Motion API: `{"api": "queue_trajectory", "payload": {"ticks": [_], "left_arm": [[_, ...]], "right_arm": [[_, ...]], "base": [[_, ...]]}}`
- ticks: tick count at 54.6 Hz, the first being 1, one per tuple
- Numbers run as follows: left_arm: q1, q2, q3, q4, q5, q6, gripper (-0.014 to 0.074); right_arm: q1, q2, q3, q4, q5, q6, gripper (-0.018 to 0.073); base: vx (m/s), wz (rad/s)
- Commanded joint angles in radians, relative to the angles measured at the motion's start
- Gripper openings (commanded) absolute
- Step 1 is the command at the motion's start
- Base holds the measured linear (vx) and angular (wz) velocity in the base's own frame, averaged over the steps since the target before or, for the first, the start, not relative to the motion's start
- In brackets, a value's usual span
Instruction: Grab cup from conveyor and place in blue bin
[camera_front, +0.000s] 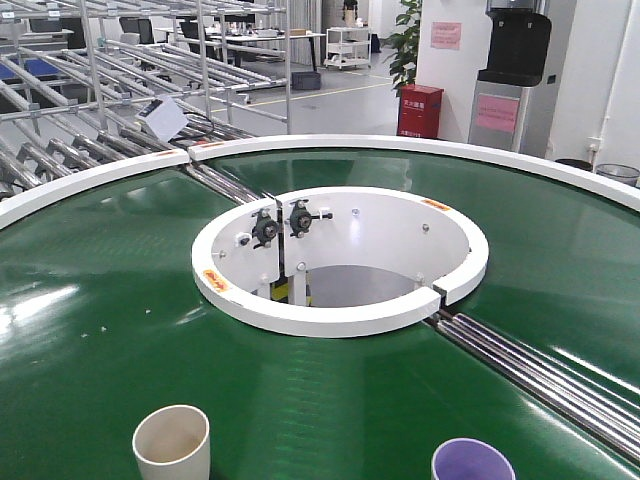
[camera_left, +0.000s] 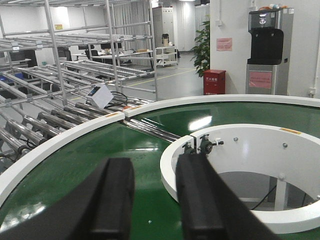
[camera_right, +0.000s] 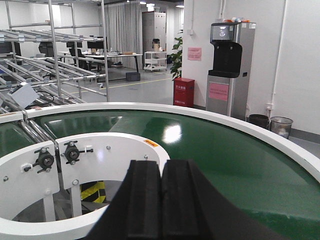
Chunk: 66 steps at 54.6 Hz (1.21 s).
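Note:
Two cups stand upright on the glossy green conveyor (camera_front: 100, 320) at the near edge of the front view: a cream cup (camera_front: 172, 445) at lower left and a purple cup (camera_front: 473, 463) at lower right, cut off by the frame. My left gripper (camera_left: 154, 175) hangs open above the belt (camera_left: 75, 170), nothing between its black fingers (camera_left: 115, 200). My right gripper (camera_right: 161, 175) is shut and empty, over the rim of the white central well (camera_right: 100, 150). Neither cup shows in the wrist views. The blue bin is out of view.
The white central well (camera_front: 340, 315) with bearings sits mid-belt. Steel rollers (camera_front: 540, 370) cross the belt at right and at the back left (camera_front: 225, 185). Metal roller racks (camera_front: 100, 130) stand behind the left. A red box (camera_front: 420, 110) and a water dispenser (camera_front: 512, 70) stand beyond.

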Motion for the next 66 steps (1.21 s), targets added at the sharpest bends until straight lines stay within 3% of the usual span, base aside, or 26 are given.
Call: {"api": "queue_trajectory", "payload": {"ticks": [1,19,30,39,52,66], "left_arm": [[0.000,-0.011,-0.039,0.000,-0.073,-0.013,0.0402],[0.000,-0.011,-0.039,0.000,-0.073,-0.012,0.0388],[0.000,-0.011,-0.039,0.000,-0.059,-0.012,0.0456],[0.000,-0.011,-0.039,0.000,-0.059,-0.012,0.0528],[0.000,-0.011,-0.039,0.000,-0.059,-0.012,0.0531],[0.000,-0.011,-0.039,-0.001,-0.059,-0.013,0.0411]], "right_arm": [[-0.001,-0.005,-0.037,-0.004,-0.087,-0.008,0.0113],[-0.001,-0.005,-0.037,-0.004,-0.085,-0.008,0.0382],[-0.001,-0.005,-0.037,-0.004,-0.085,-0.008,0.0519],[-0.001,-0.005,-0.037,-0.004,-0.084,-0.008,0.0532],[-0.001,-0.005,-0.037,-0.003,-0.085,-0.007,0.0532],[0.001,-0.005,-0.037,0.000,-0.072,-0.008,0.0532]], "base": [[0.00,0.00],[0.00,0.00],[0.00,0.00],[0.00,0.00],[0.00,0.00],[0.00,0.00]]}}
